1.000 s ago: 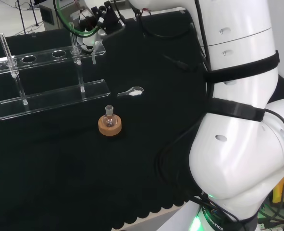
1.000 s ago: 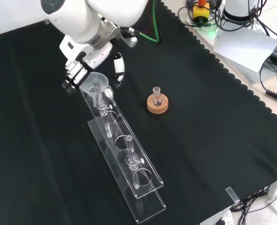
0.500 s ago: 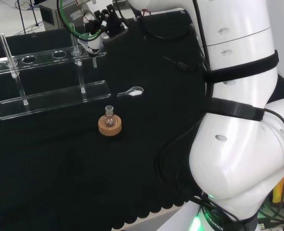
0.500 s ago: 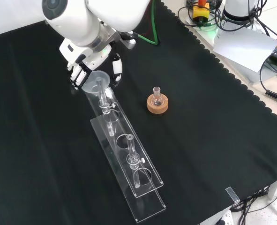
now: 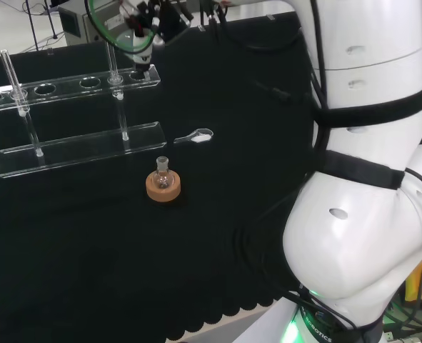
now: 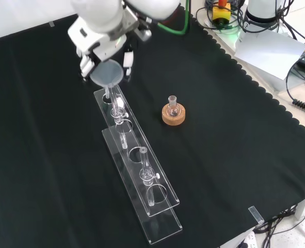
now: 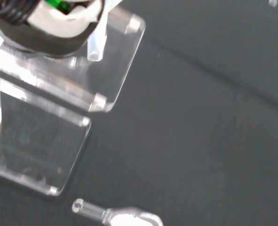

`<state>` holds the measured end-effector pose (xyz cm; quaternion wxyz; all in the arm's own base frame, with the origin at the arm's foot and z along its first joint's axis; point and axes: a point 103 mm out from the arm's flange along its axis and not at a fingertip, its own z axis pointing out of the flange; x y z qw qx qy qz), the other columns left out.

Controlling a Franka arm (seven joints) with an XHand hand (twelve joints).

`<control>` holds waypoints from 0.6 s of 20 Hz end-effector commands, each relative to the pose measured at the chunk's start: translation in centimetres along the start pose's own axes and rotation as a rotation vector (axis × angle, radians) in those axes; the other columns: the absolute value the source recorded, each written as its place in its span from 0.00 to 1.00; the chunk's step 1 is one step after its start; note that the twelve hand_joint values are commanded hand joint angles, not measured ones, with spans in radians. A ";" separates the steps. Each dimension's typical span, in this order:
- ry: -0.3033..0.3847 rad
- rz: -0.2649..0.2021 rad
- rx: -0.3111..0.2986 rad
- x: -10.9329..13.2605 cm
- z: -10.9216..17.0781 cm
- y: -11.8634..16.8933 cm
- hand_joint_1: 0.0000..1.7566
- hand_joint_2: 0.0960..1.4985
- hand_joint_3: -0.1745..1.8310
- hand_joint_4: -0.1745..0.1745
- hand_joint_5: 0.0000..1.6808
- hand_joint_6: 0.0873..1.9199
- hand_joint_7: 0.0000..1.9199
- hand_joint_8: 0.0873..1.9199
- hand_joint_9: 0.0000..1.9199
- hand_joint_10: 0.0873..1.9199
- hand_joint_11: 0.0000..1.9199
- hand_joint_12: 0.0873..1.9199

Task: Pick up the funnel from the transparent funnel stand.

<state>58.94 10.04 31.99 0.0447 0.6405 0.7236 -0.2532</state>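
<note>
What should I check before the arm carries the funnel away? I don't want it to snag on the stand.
1. Funnel held in the hand: ok, its cone sits up against the fingers in the front view.
2. Stem tip out of the stand: ok, the wrist view shows it hanging above the top plate.
3. Stem clear of the neighbouring glass piece in the stand: cannot tell, they overlap in the front view.
4. Flask on its cork ring out of the way: ok, it stands apart, right of the stand in the front view.
5. Spoon on the cloth: ok, lying beyond the stand's end.
</note>
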 end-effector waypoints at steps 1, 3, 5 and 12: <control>-0.010 0.013 -0.048 -2.0 -5.1 -4.1 0.59 0.73 0.11 0.69 0.55 0.55 0.43 0.34 0.65 0.16 0.54 0.47; -0.007 0.022 -0.036 -2.4 -5.6 -5.4 0.59 0.73 0.10 0.71 0.55 0.55 0.43 0.34 0.65 0.15 0.53 0.48; 0.001 0.027 -0.030 -2.5 -5.7 -6.8 0.59 0.73 0.10 0.73 0.55 0.55 0.43 0.34 0.65 0.15 0.52 0.48; 0.026 0.063 -0.027 -1.9 -4.8 -12.5 0.58 0.74 0.10 0.78 0.54 0.56 0.42 0.34 0.64 0.15 0.52 0.49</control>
